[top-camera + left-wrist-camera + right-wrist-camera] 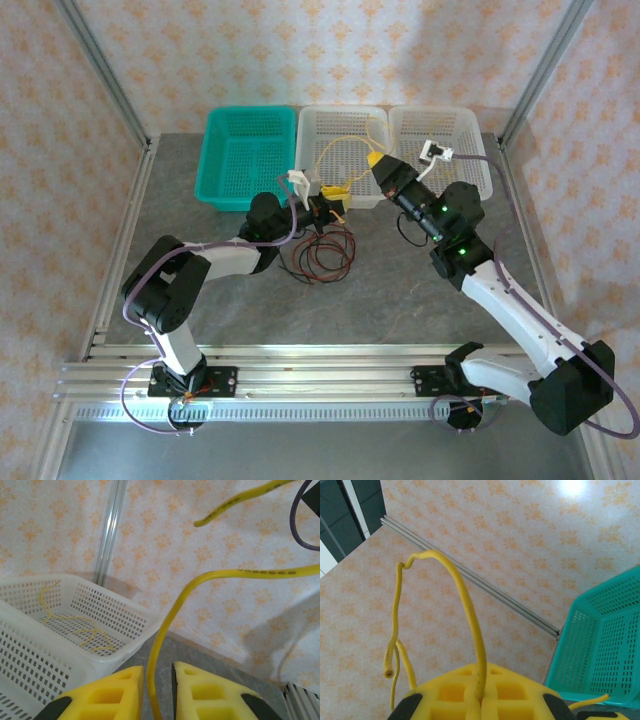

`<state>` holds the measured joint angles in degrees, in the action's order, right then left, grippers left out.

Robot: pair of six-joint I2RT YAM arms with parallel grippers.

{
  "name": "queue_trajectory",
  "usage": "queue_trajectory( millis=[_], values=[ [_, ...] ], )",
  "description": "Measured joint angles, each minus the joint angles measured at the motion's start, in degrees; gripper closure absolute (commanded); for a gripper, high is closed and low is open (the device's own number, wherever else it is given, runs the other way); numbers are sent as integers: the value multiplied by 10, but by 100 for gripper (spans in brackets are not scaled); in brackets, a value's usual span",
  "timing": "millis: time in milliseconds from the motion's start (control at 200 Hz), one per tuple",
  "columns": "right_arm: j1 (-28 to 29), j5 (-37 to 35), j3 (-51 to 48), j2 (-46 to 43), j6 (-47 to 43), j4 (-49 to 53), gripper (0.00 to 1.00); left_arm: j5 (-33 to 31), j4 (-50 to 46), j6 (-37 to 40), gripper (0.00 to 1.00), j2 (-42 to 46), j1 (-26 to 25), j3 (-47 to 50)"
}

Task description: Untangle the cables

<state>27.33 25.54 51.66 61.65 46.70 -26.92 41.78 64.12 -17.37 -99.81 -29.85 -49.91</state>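
Observation:
A yellow cable (pixel 335 145) arcs over the middle white basket between my two grippers. My right gripper (pixel 372 160) is shut on one part of it; in the right wrist view the yellow cable (pixel 465 605) rises from the pressed-together pads of that gripper (pixel 481 672), and a loose end hangs at the left. My left gripper (pixel 330 207) is held up near the basket's front edge. In the left wrist view the yellow cable (pixel 172 610) runs between the fingers of that gripper (pixel 157 672), against the left pad, with a narrow gap to the right pad. Red and black cables (pixel 325 258) lie looped on the table below.
A teal basket (pixel 215 160) stands at the back left, the middle white basket (pixel 340 115) beside it and another white basket (pixel 470 130) at the right. A thin yellow wire (pixel 75 625) lies in the right white basket.

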Motion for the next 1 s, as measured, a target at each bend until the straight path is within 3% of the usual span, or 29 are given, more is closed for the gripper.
queue_trajectory(
  millis=[265,636,1001],
  values=[
    [0,-3,0,0,-7,12,100,0,0,-6,100,0,1,0],
    [0,-67,4,7,-23,49,100,-2,-2,-5,100,31,2,12],
    [-1,-135,26,91,-11,57,100,-3,-32,14,100,62,-19,29]
  ],
)
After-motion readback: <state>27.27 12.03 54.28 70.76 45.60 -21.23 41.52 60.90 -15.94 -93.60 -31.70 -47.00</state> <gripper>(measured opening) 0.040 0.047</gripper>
